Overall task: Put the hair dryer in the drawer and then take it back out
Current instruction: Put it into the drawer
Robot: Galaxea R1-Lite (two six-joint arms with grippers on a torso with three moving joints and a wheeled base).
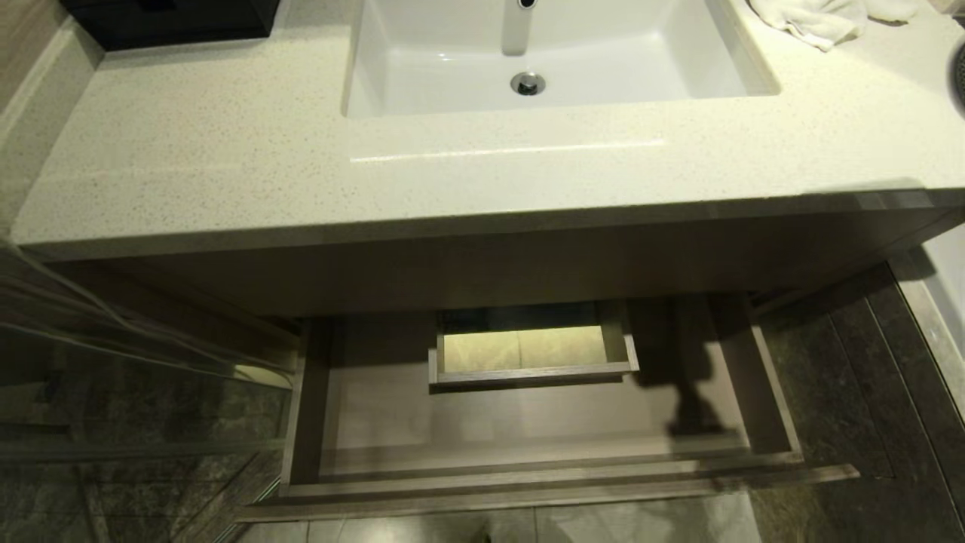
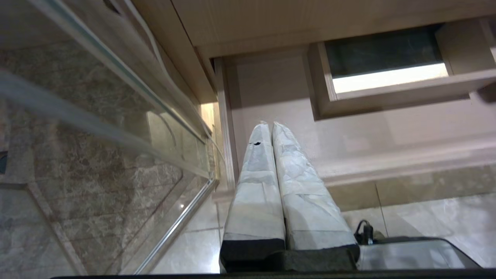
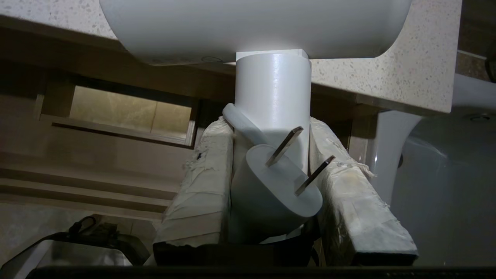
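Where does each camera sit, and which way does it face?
Head: high, looking down on countertop, sink and open drawer; no arm shows.
Left wrist: low, facing the drawer; shut left gripper shows.
Right wrist: facing the vanity; right gripper holds the hair dryer.
All share the drawer's boxed cutout.

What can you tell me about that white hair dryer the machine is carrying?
The hair dryer is smooth, glossy white plastic. Its round handle sits clamped between the right gripper's taped fingers, with the wide barrel above. A white two-pin plug rests against the handle. It hangs beside the countertop edge, outside the open drawer.
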